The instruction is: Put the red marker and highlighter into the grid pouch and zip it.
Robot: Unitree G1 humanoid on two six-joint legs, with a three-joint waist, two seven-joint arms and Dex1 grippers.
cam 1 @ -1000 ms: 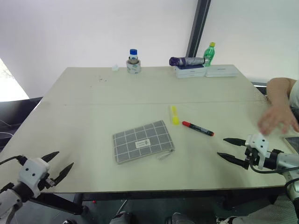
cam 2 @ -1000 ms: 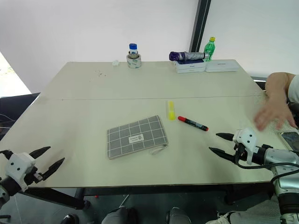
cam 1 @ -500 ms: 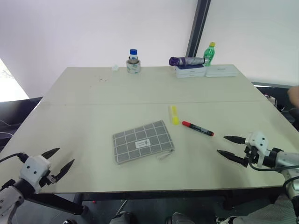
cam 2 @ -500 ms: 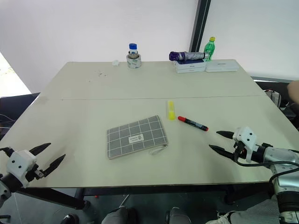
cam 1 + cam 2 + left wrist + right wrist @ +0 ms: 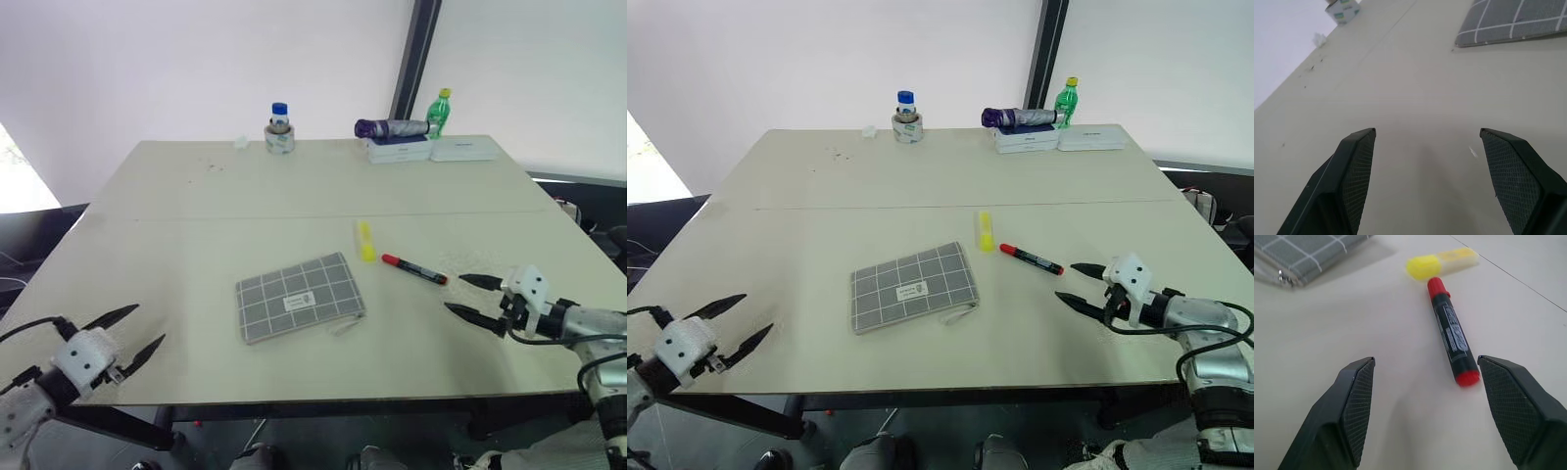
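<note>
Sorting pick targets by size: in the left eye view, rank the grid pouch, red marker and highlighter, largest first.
1. Grid pouch, clearly largest.
2. Red marker, slim, roughly half the pouch's length.
3. Highlighter, shortest, though it lies slightly farther away.

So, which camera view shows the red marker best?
The right wrist view: the red marker lies close ahead, cap, printed barrel and red end all plain. In both eye views it is a small slim pen beside the highlighter.
</note>
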